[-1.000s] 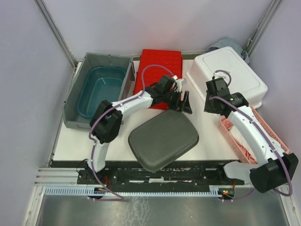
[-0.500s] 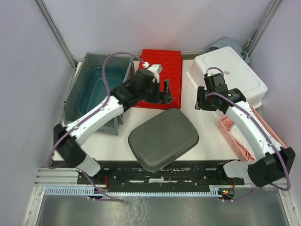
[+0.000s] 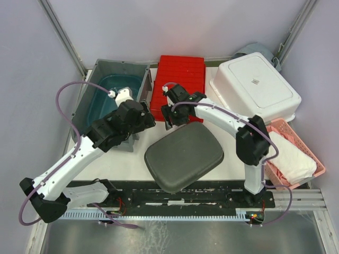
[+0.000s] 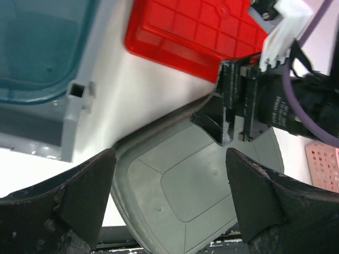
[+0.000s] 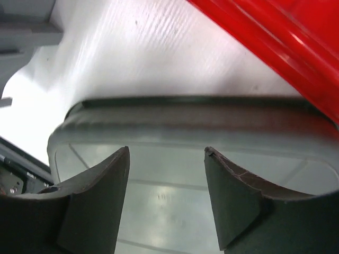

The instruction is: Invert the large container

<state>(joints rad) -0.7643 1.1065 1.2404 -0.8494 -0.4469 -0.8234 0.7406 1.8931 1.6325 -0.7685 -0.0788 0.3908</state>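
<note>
Judging the flip as likely done: seeing the large container (image 3: pixel 184 156) lying base-up near the front middle of the counter (image 3: pixel 106 164), just in front of the red crate (image 3: pixel 180 79) and right of the grey bin (image 3: pixel 85 114).

Showing as a dull grey-green tub with rounded corners, a flat base with a faint moulded panel, and its rim facing down against the white surface.

Hovering with the right gripper (image 5: pixel 166 159) just above the tub's far rim, jaws spread wide and holding nothing, touching nothing as far as can be told.

Hanging with the left gripper (image 4: pixel 169 159) higher up over the tub's left far corner, jaws gaping and empty.

Calling next, probably, for lowering the right gripper to the tub's far edge and shifting the tub, or checking that it is sitting flat.
</note>
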